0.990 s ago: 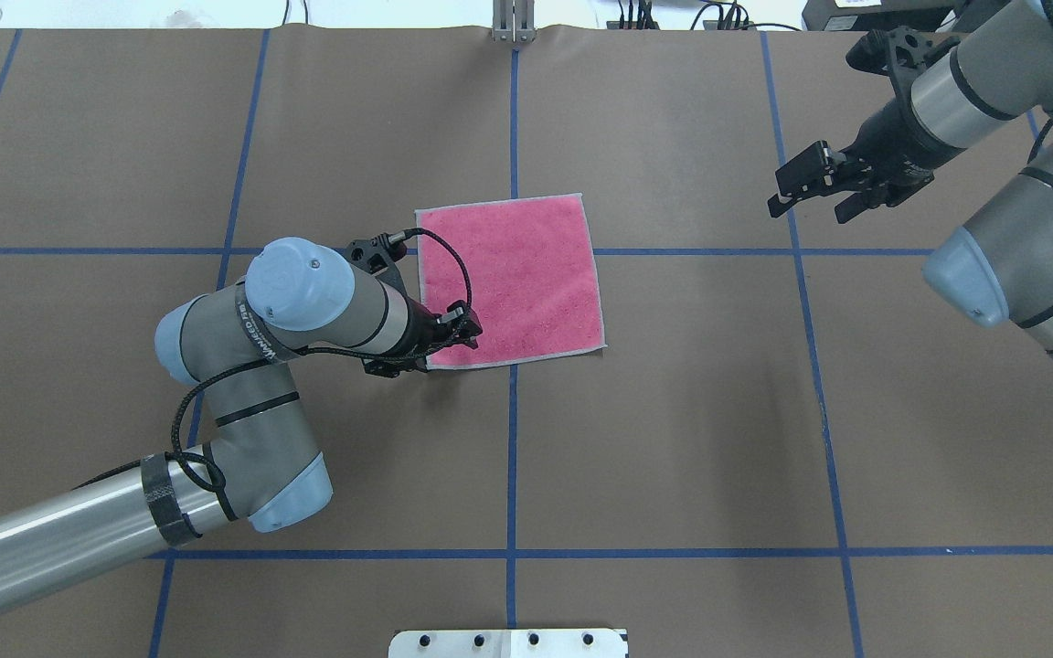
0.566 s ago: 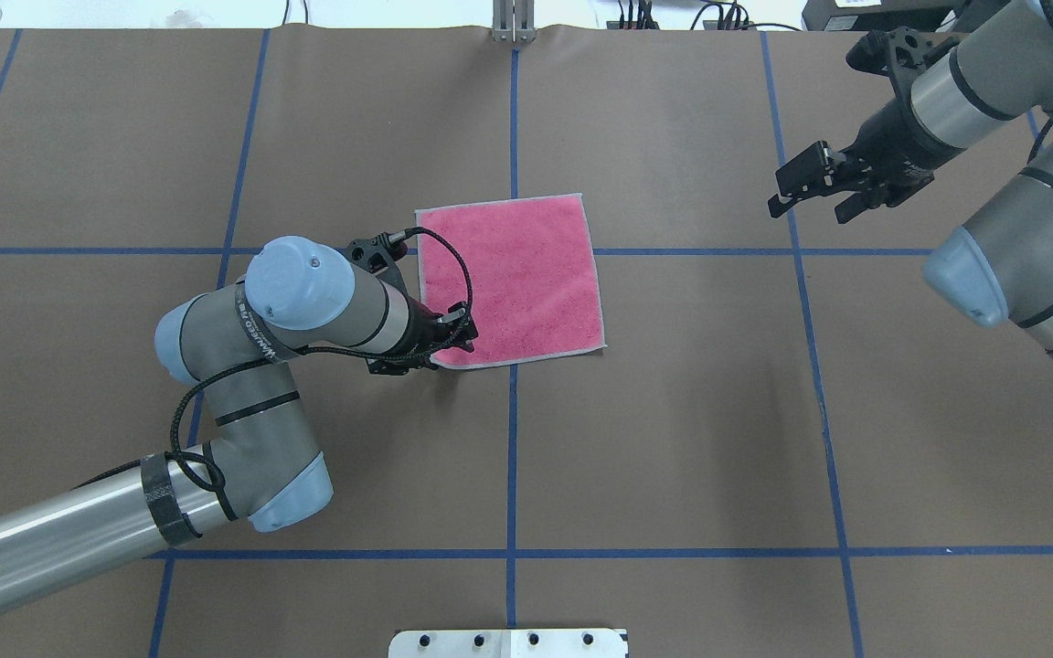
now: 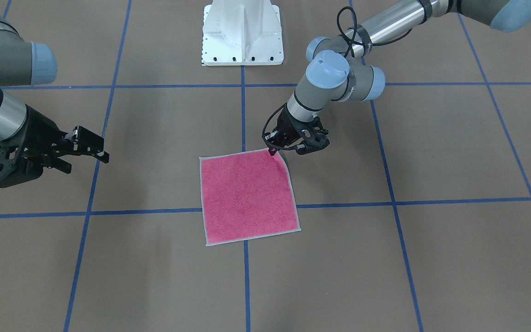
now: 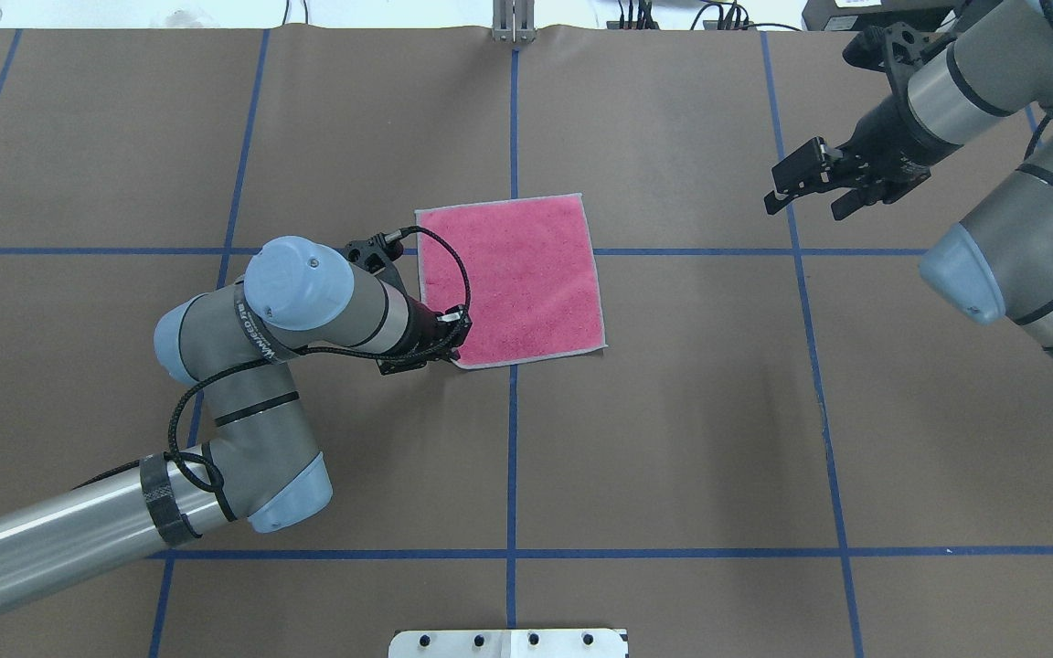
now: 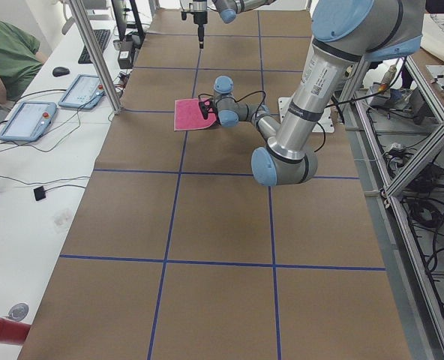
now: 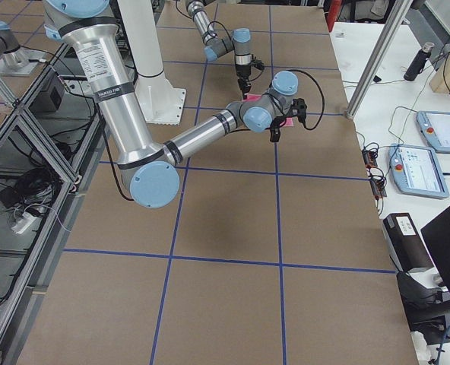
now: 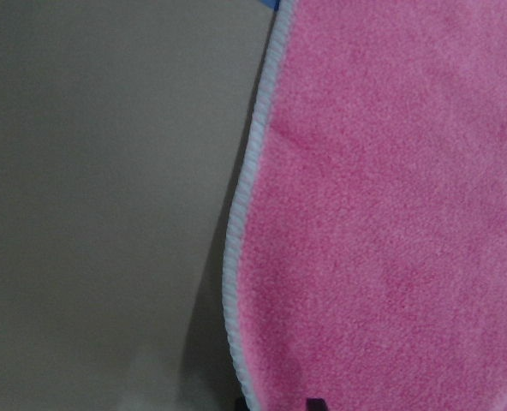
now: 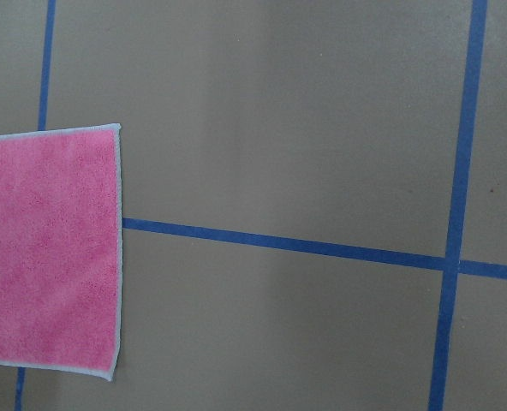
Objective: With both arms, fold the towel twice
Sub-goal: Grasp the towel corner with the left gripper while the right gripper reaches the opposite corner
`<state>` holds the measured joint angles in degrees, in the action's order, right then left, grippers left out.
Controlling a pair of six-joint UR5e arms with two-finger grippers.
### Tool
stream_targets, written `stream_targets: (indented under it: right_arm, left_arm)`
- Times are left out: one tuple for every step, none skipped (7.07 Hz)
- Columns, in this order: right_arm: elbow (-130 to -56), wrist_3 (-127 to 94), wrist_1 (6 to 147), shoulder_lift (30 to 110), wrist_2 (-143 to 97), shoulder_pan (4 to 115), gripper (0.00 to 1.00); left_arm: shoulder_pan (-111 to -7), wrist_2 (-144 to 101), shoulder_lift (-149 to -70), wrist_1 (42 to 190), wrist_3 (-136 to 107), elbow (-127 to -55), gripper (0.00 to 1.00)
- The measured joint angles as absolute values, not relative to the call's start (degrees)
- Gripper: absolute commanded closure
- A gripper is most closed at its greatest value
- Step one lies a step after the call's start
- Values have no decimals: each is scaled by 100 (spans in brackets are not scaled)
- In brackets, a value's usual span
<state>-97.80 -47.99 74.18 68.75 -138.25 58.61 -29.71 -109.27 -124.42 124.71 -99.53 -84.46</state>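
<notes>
The towel [image 4: 517,274] lies pink face up in the middle of the table, with light grey edging. It also shows in the front view [image 3: 247,196] and in the left wrist view [image 7: 390,214]. My left gripper [image 4: 453,349] is low at the towel's near-left corner and shut on it; the corner is drawn in and slightly raised [image 3: 273,150]. My right gripper [image 4: 803,206] is open and empty, hovering well off to the towel's far right [image 3: 88,162]. The right wrist view shows the towel's edge [image 8: 48,248] at its left side.
Brown table cover with a blue tape grid [image 4: 513,457]. The white pedestal base [image 3: 242,32] stands at the near middle edge. A metal post [image 4: 513,23] is at the far edge. Tablets [image 5: 27,120] lie on the operators' side table.
My left gripper has closed on the towel's near-left corner; that corner has pulled inward. My right gripper has drifted slightly towards the towel.
</notes>
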Motion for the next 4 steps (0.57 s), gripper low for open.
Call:
stream_targets:
  right_arm:
    - [-9772,-4982,7418,6816,-13816,5803,1]
    - [-9763,-5302,7416,6694,-13713,5636,1]
    - [-9759,-5797,7410,6534,-13433,5358,1]
    - [-9752,-6357,7346,6374,-13056,5017,1]
  left_arm:
    - [-2971,-10930,-12451,12471,-9962,-8456,100]
    - [-2971,-10931,-12467,12471,-9968,-8466,100]
    - [-2971,-10928,-12487,12472,-9972,-8469,100]
    - [-2971,-10926,-12504,12472,-9975,-8472,100]
